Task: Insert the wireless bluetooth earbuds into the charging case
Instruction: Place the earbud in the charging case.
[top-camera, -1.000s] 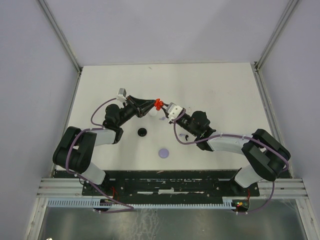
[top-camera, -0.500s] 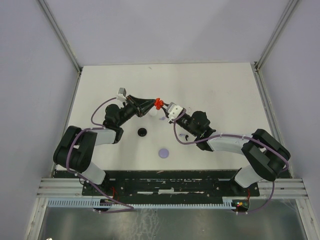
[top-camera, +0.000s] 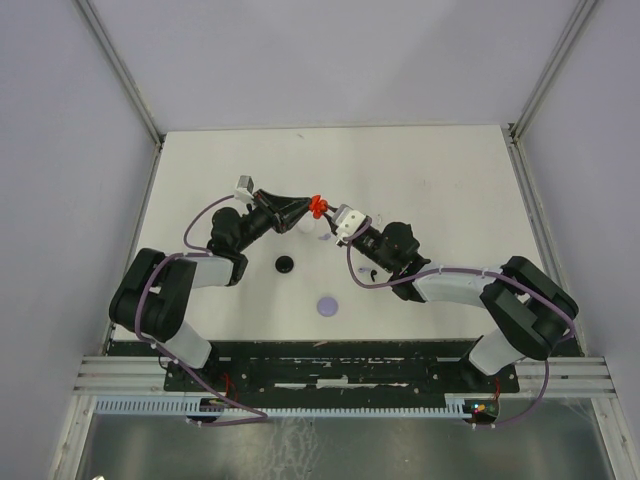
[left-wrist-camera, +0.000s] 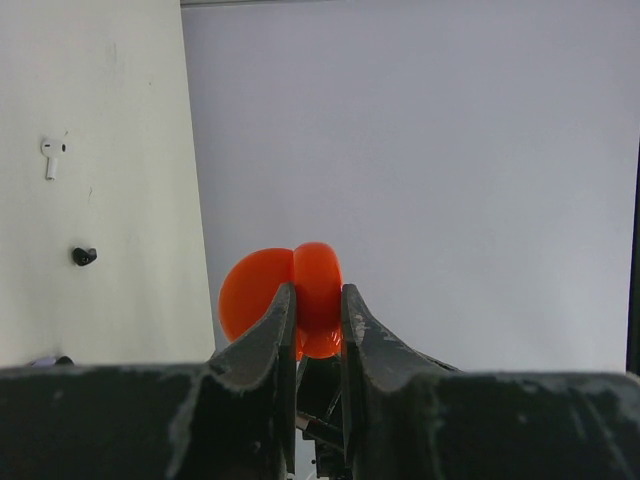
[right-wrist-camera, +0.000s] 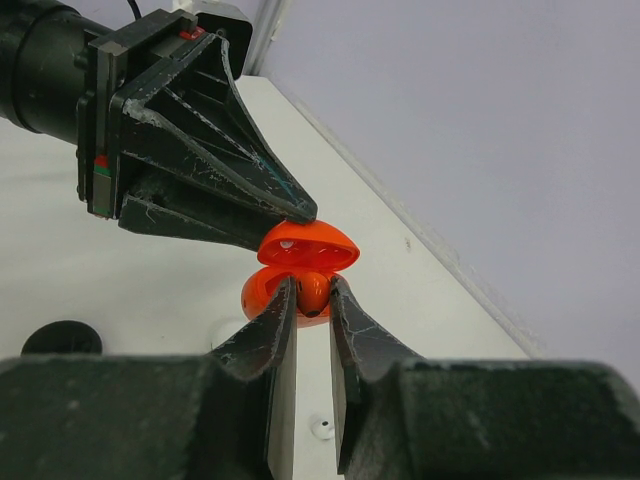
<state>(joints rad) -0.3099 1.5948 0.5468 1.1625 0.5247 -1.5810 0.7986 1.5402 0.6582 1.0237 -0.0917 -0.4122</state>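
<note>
Hardly anything has moved: the open red case (right-wrist-camera: 305, 248) still hangs above the table (top-camera: 450, 180).
The left gripper (left-wrist-camera: 318, 295) is clamped on it; the right gripper (right-wrist-camera: 312, 288) pinches its body below the lid.

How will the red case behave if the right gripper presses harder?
Probably slippery: the red case looks glossy and rounded, so it may pivot where the left gripper pinches it. Its open lid looks thin and might flex shut.
</note>
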